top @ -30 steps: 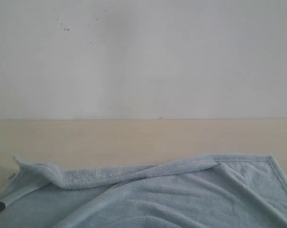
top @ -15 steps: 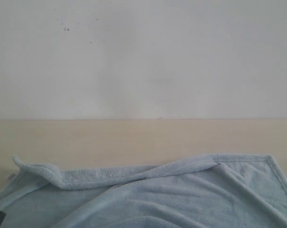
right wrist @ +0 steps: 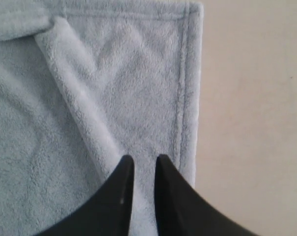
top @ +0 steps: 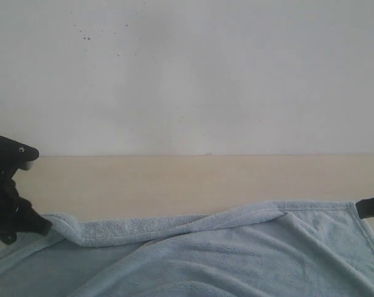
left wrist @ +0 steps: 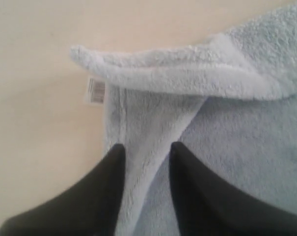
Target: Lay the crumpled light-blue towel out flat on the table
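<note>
The light-blue towel [top: 236, 253] lies low on the beige table [top: 174, 179], its far edge folded back in a long ridge. My left gripper [top: 43, 227] hovers at the towel's far-left corner. In the left wrist view this gripper [left wrist: 147, 147] stands open over the hem, with the fold [left wrist: 187, 73] and the white label tag [left wrist: 96, 91] just ahead. My right gripper [top: 361, 208] is at the far-right corner. Its jaws [right wrist: 144, 158] are narrowly open above the towel [right wrist: 114, 88], beside the stitched hem [right wrist: 182, 98], with cloth showing flat beneath the gap.
A white-grey wall [top: 187, 74] with small dark specks rises behind the table. Bare beige table [right wrist: 251, 123] lies beyond the towel's right hem, and more [left wrist: 40, 123] beyond its left corner.
Both grippers have come up into the exterior view at the towel's far corners, and their jaws have parted. The towel lies much as before; its left corner is now behind the left gripper.
</note>
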Controlling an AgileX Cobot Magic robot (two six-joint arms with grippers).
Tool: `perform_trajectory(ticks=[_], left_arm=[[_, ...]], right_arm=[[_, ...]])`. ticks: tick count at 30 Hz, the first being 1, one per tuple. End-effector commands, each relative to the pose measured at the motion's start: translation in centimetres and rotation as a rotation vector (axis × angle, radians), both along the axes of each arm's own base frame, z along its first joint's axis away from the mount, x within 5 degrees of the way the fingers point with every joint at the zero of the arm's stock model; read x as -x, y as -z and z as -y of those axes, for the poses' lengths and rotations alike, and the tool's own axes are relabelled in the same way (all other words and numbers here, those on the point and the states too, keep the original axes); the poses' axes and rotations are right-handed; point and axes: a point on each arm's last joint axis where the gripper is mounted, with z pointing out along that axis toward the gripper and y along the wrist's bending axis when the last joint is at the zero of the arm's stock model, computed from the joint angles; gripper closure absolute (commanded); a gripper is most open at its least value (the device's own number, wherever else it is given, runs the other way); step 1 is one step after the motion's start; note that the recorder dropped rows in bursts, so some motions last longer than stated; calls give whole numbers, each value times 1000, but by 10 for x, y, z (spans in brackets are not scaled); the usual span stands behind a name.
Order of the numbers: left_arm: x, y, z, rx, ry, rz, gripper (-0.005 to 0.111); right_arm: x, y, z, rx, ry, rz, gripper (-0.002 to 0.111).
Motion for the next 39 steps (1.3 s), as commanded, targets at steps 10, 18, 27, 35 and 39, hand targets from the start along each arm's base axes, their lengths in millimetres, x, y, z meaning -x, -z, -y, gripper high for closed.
perform_trajectory(ticks=[10, 18, 27, 35, 39], left_arm=[[-53, 16, -4, 31, -34, 73, 52], [-42, 5, -6, 132, -210, 27, 52], [-41, 7, -2, 225, -272, 10, 52], [-42, 6, -1, 249, -284, 26, 52], [-43, 7, -1, 253, -278, 32, 52]], right_arm=[[-5, -6, 0, 15, -35, 40, 92], [-6, -7, 0, 22, -40, 55, 92], [-6, -7, 0, 23, -40, 59, 92], [-6, -7, 0, 26, -44, 59, 92], [-6, -8, 0, 26, -44, 61, 92]])
